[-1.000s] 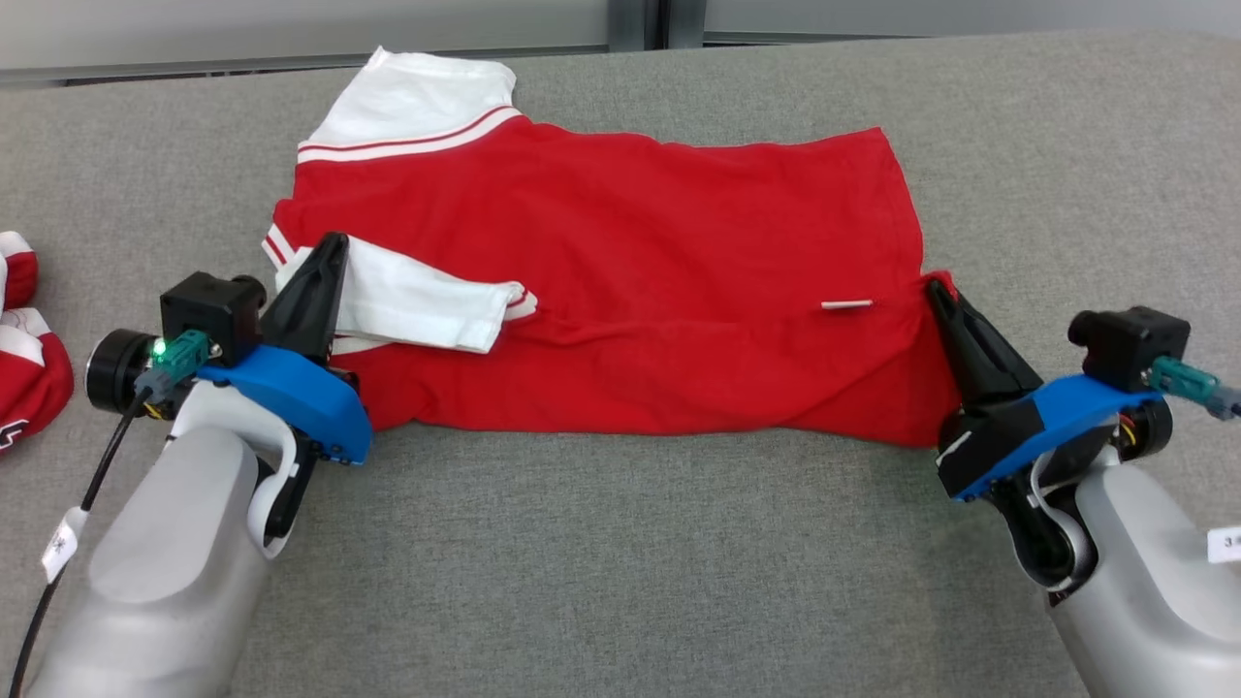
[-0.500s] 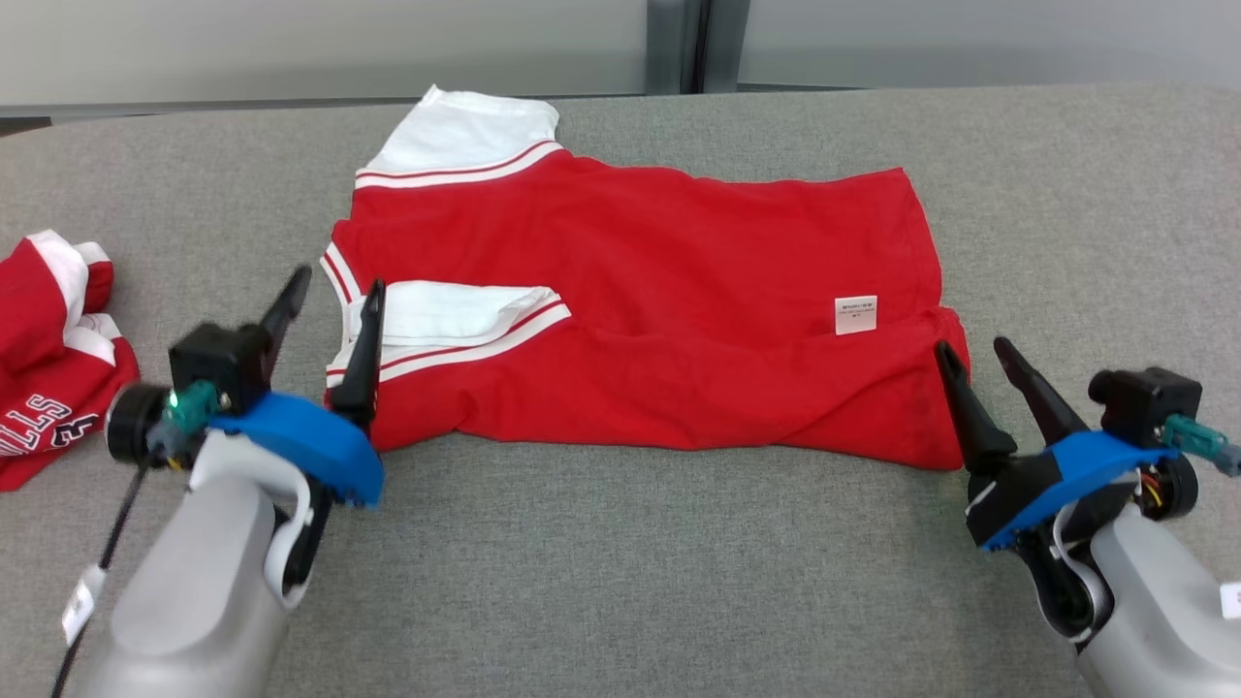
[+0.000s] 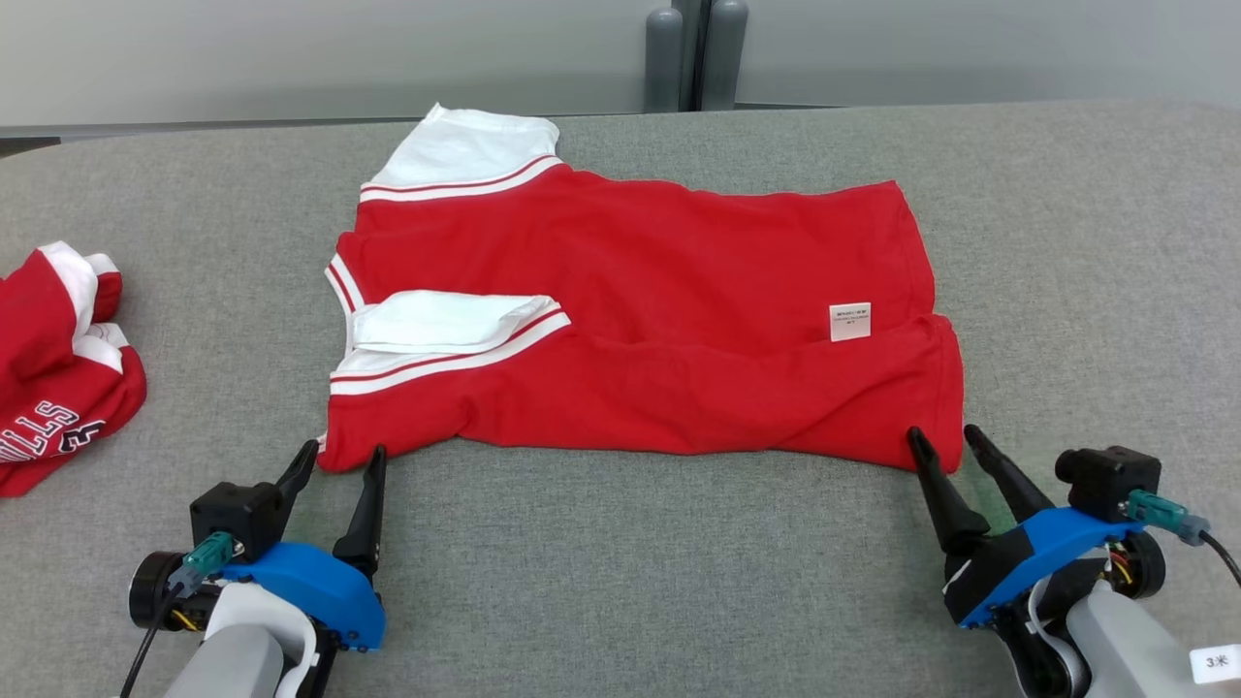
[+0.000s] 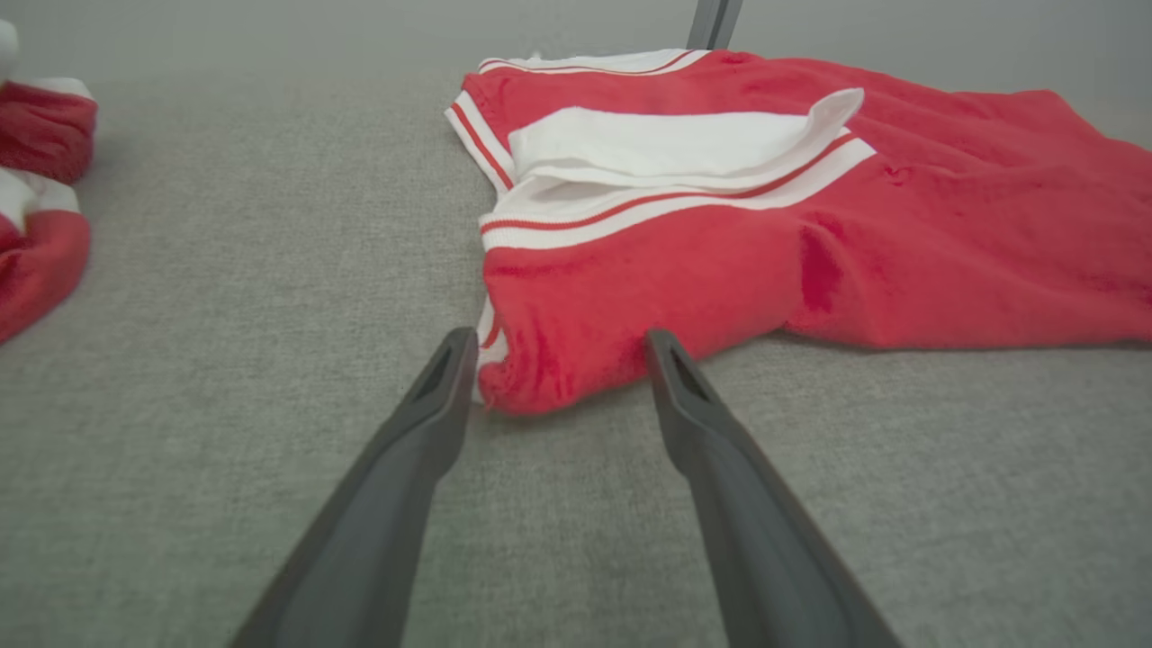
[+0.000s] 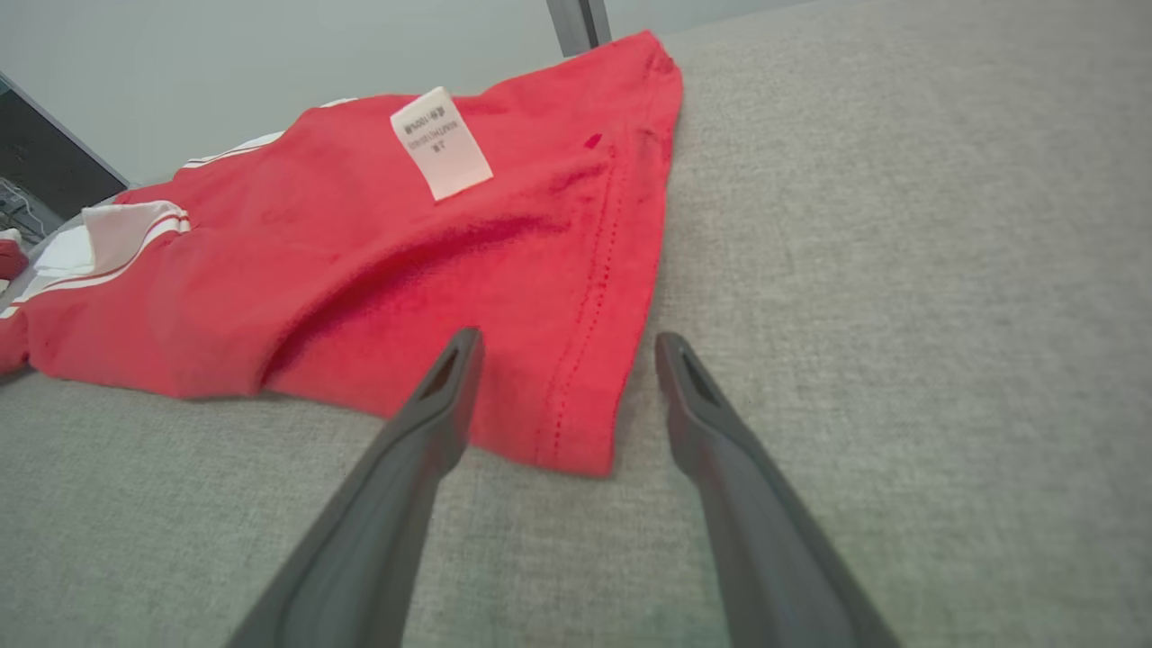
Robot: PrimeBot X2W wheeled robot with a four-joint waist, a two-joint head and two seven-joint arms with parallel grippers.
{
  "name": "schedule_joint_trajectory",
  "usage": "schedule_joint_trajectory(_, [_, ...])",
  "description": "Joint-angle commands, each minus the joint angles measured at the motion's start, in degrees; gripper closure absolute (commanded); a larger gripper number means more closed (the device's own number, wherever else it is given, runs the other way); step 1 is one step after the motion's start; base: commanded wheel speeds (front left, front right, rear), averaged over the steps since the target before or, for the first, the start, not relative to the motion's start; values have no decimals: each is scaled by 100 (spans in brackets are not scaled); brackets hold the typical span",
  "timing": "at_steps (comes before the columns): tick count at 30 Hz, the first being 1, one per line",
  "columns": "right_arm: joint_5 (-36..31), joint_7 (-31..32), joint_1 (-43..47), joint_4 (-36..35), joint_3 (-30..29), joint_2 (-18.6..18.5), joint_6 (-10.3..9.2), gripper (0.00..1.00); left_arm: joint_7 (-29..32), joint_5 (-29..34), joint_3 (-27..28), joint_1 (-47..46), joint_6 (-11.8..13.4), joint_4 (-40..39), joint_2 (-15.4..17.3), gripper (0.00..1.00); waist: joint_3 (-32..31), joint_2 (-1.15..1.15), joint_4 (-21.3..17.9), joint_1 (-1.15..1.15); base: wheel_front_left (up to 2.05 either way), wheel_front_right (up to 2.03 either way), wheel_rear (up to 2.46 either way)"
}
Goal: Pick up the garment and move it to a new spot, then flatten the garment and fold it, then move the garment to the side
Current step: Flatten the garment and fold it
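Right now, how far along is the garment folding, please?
Done: the red garment lies spread on the grey table, its near edge looks folded over. In hand: nothing; the left gripper and right gripper stand open at its near corners. Left: further folding, then moving it aside.

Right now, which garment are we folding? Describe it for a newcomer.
At the middle of the grey table lies the garment, red and spread flat. Unlike the crumpled shirt at the left edge, it carries a white label near its right hem.
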Motion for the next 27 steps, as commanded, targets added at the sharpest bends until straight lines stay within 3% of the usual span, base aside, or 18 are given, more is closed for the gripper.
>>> schedule_joint_trajectory(1, [-48,40,-52,36,26,28,3,0,-14,-29,1,-149,-26,57,-24,0,32,0,16,0,0,0,0])
schedule_joint_trajectory(8, [-169,118,-357,420,139,201,3,0,29,-113,-14,-507,-43,528,-238,0,132,0,53,0,0,0,0])
schedule_joint_trajectory(9, [-163,130,-389,464,174,229,3,18,31,-122,-31,-570,-47,615,-268,16,137,0,58,0,0,0,0])
schedule_joint_trajectory(10, [-141,144,-405,507,214,253,3,56,30,-171,-27,-619,-58,708,-316,62,138,0,64,0,0,0,0])
schedule_joint_trajectory(11, [-111,127,-416,537,241,261,3,89,26,-193,-42,-647,-72,778,-335,100,133,0,68,0,0,0,0])
schedule_joint_trajectory(12, [-84,102,-427,564,264,256,3,100,18,-222,-31,-674,-86,829,-345,100,125,0,68,0,0,0,0])
schedule_joint_trajectory(17, [39,-31,-377,609,288,166,3,100,-15,-240,22,-602,-110,853,-294,100,-28,0,70,0,0,0,0])
schedule_joint_trajectory(21, [183,-131,-103,432,199,52,2,100,-15,-160,229,-261,-120,386,-228,100,-185,0,126,0,0,0,0])
schedule_joint_trajectory(27, [214,-121,500,-147,123,-173,2,100,-17,65,562,490,73,-520,-144,100,-385,0,154,0,0,0,0])
